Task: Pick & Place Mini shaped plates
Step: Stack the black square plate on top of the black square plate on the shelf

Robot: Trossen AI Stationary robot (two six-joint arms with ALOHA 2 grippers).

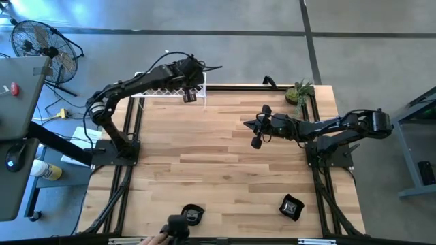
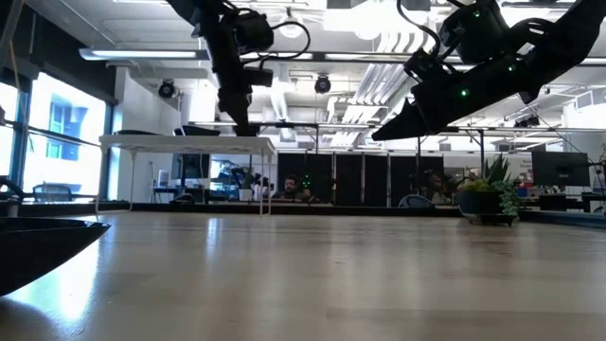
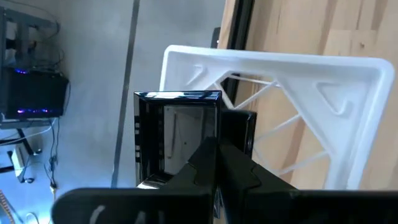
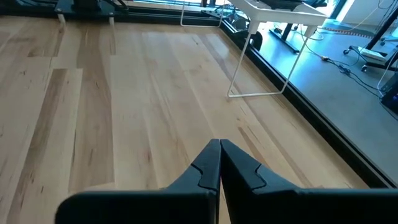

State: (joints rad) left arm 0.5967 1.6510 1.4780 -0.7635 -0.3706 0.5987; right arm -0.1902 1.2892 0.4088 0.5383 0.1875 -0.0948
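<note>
A glossy black square mini plate (image 3: 177, 134) is in my left gripper (image 3: 217, 148), which is shut on it at the table's far left, over the end of the white wire rack (image 3: 273, 68) that is nearer the table's middle. In the high view this gripper (image 1: 189, 96) hangs at that end of the rack (image 1: 160, 88). Two more black plates (image 1: 193, 214) (image 1: 291, 207) lie flat near the table's near edge. My right gripper (image 1: 256, 134) hovers shut and empty over the table's right-middle, also seen in its own wrist view (image 4: 219, 144). My left gripper pinches the square plate by one edge of its rim (image 3: 210, 140) between its two fingers. The fingers slant downward from above. The plate is down at the rack's top, tilted, with its hollow face turned toward the wrist camera and the rack behind it.
A small green potted plant (image 1: 300, 92) stands at the far right corner. A dark plate (image 2: 38, 251) lies close to the low camera at the left. The middle of the wooden table (image 1: 218, 163) is bare. A fan (image 1: 41, 44) stands on the floor beyond the table's left.
</note>
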